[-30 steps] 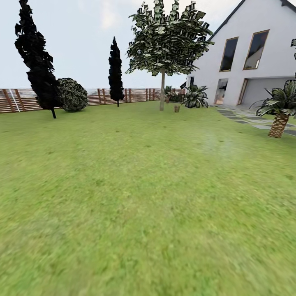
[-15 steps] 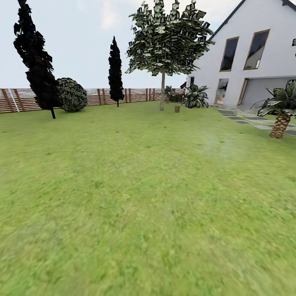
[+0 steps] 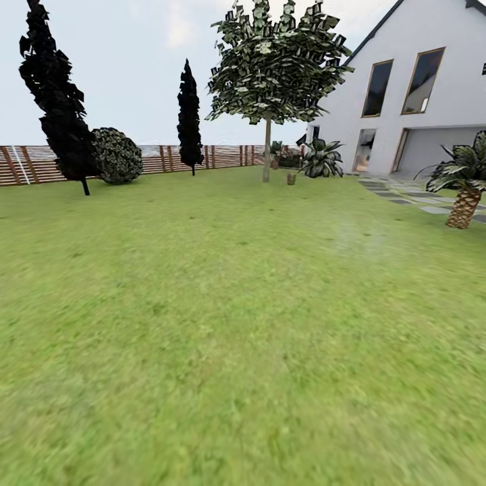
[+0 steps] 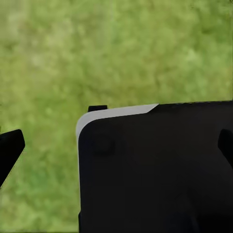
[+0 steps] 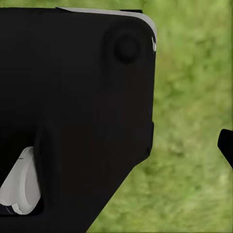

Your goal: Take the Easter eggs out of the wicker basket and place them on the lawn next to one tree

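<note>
crossing the lawn, basket far off by the tree

head view: the lawn (image 3: 229, 324) spreads ahead; a small brown thing, likely the basket (image 3: 291, 178), sits just beside the tree (image 3: 267, 155). eggs too small to see.

left wrist view: grass under dark robot parts; i cannot tell the gripper's opening.

right wrist view: the same.

eggs likely light, smooth, round: grip gently across the middle.

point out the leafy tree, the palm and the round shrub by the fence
leafy tree (image 3: 266, 152), head view, on its grey trunk below the canopy
palm (image 3: 464, 206), head view, on its scaly trunk
round shrub (image 3: 117, 156), head view, on the middle of its foliage
</note>
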Tool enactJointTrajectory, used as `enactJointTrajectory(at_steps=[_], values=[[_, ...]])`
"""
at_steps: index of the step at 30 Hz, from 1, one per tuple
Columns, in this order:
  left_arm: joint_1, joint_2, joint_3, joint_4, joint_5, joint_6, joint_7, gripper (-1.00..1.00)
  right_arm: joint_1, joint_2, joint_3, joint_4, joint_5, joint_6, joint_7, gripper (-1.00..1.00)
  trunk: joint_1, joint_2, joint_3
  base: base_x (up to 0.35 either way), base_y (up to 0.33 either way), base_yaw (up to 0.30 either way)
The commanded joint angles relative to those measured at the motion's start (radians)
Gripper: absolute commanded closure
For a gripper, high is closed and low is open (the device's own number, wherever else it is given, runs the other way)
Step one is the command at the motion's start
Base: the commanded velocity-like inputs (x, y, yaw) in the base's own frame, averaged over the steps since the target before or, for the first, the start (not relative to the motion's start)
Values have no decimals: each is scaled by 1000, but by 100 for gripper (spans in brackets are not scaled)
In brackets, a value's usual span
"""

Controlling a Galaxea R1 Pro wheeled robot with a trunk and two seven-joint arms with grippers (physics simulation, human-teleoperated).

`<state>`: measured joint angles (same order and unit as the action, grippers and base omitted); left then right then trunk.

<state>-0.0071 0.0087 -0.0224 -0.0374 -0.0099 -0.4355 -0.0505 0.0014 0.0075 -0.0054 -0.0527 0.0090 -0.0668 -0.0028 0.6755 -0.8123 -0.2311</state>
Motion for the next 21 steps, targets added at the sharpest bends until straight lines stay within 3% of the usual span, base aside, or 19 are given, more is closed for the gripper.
enactJointTrajectory(at_steps=[1,21], values=[[-1,0,-2,1,-1,-3,-2,-100,0,0,-1,-1,1,-2,0,-100,1,-1,-1,287,0,0],[-1,0,-1,2,-2,-3,-2,-100,0,0,-1,-1,1,-2,0,-100,1,-1,-1,330,0,0]])
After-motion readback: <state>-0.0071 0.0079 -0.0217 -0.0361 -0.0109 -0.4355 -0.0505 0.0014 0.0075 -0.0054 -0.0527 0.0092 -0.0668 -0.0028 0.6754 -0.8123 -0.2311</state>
